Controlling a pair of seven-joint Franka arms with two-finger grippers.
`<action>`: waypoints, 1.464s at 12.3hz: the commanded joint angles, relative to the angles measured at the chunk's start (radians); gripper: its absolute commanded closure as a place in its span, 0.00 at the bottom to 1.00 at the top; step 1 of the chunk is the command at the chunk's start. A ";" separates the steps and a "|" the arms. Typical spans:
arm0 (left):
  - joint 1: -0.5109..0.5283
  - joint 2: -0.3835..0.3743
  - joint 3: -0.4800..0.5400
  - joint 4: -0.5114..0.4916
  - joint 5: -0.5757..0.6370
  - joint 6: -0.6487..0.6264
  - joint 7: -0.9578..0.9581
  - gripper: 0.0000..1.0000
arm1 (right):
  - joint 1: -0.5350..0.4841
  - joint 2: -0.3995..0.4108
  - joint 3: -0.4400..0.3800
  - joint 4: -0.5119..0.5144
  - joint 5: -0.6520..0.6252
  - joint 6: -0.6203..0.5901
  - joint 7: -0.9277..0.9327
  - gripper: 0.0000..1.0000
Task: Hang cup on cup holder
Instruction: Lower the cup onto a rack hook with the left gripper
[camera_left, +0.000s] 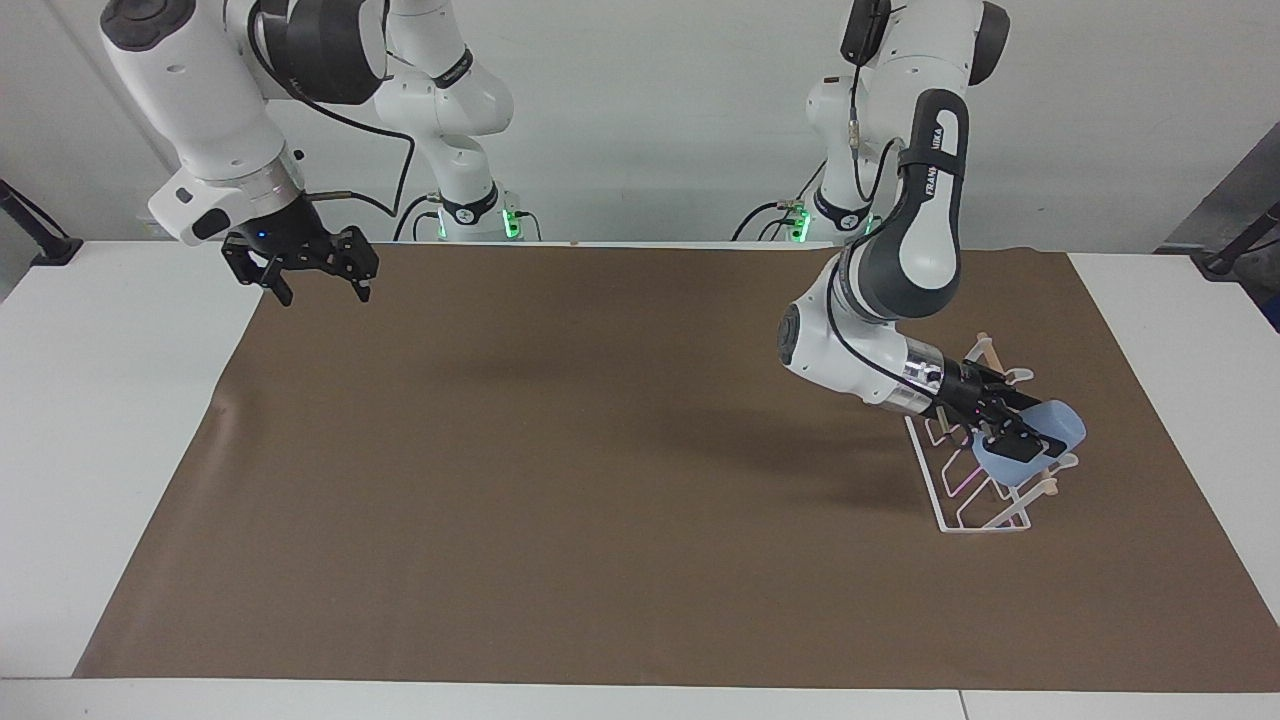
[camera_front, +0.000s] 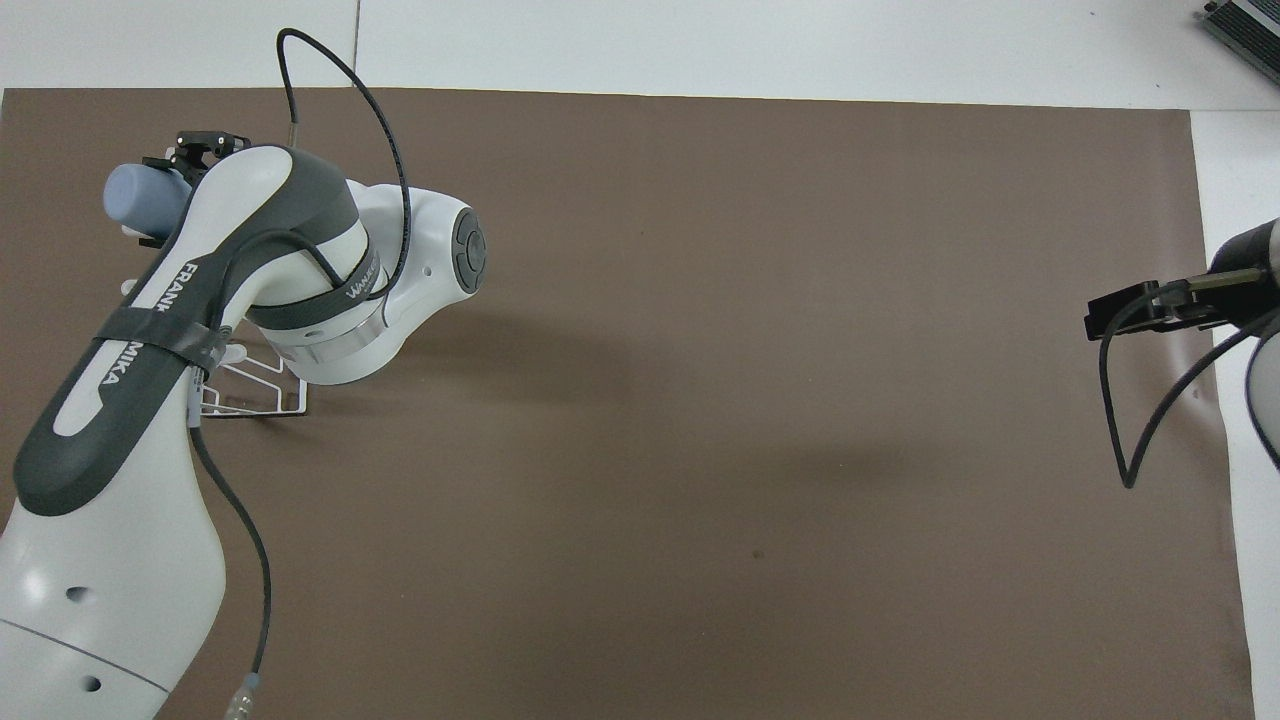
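Light-blue cup (camera_left: 1030, 455): one is counted; it is held tilted over the cup holder at the lower right of the facing view, and shows at the upper left of the overhead view, half hidden by the arm.
Left end effector (camera_left: 1012, 437): it is pinched on the cup, low over the prongs.
Right end effector (camera_left: 312, 270): it hangs spread and carrying nothing over the upper left edge of the brown mat in the facing view; this arm is judged to be waiting.
Cup holder (camera_left: 962, 490): one white wire rack with a wooden bar is counted, standing on the mat at the left arm's end of the tabletop (camera_left: 120, 420).
Seating: whether a prong is already inside the cup cannot be told; the end effector and cup cover that spot.
Risk, missed prong: if the cup's mouth is not lined up with a prong tip, the rim would likely catch on the wire and the cup would slide off when released.
Risk, shifted rack: the light rack could be pushed or tipped if the cup is pressed down at a slant.
Risk, early release: a cup let go before it is seated would probably roll onto the mat.
Arms: two are counted.
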 joint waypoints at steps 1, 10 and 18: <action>0.002 -0.032 -0.003 -0.040 0.020 -0.007 -0.023 1.00 | 0.035 -0.021 0.008 -0.024 -0.066 0.028 0.060 0.00; -0.005 -0.035 -0.006 -0.012 0.000 -0.047 -0.011 0.00 | 0.019 -0.024 -0.002 -0.024 0.036 0.017 0.022 0.00; 0.057 -0.265 0.002 0.025 -0.468 -0.100 -0.037 0.00 | -0.003 -0.026 -0.012 -0.024 0.117 0.012 0.031 0.00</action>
